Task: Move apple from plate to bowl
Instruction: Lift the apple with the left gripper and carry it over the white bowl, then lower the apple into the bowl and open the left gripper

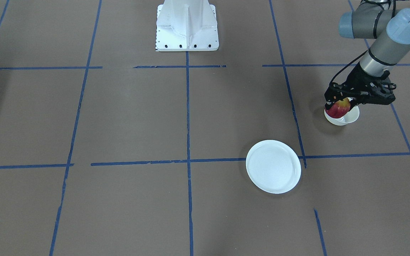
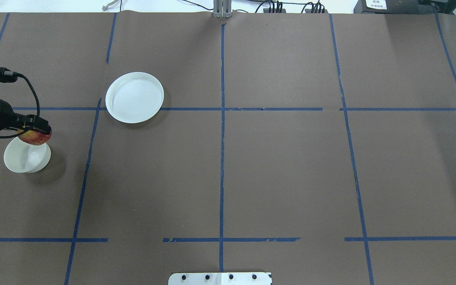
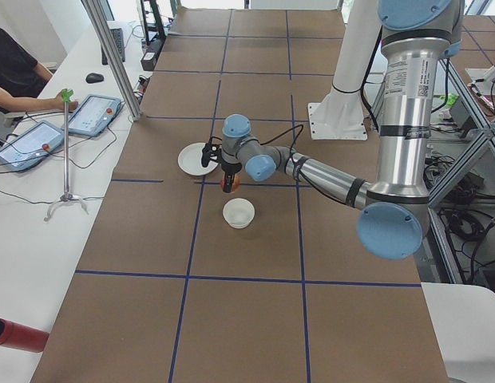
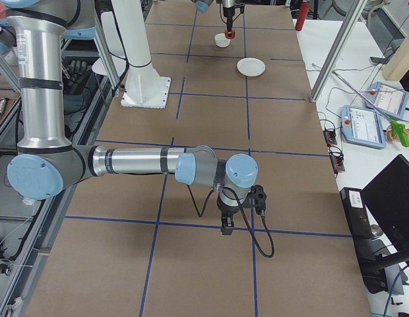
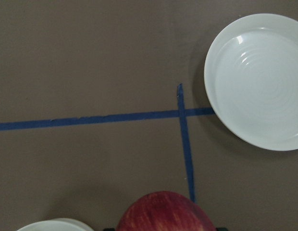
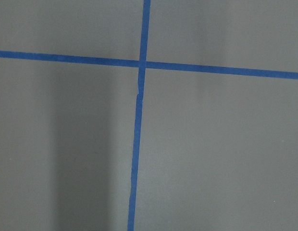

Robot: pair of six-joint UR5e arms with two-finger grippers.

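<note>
Clamping the apple (image 1: 338, 109) in our left gripper (image 1: 341, 104), we hold it just above the bowl (image 1: 349, 119), well apart from the plate (image 1: 273, 166). We cannot tell how our right gripper (image 4: 227, 228) stands.

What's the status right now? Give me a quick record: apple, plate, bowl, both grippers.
apple: red, held in the left gripper, raised over the bowl, not resting in it
plate: white, empty, apart from the bowl
bowl: off-white, upright, empty
left gripper: shut on the apple
right gripper: far from all three items; open or shut cannot be told
task: apple off the plate, not yet released
</note>
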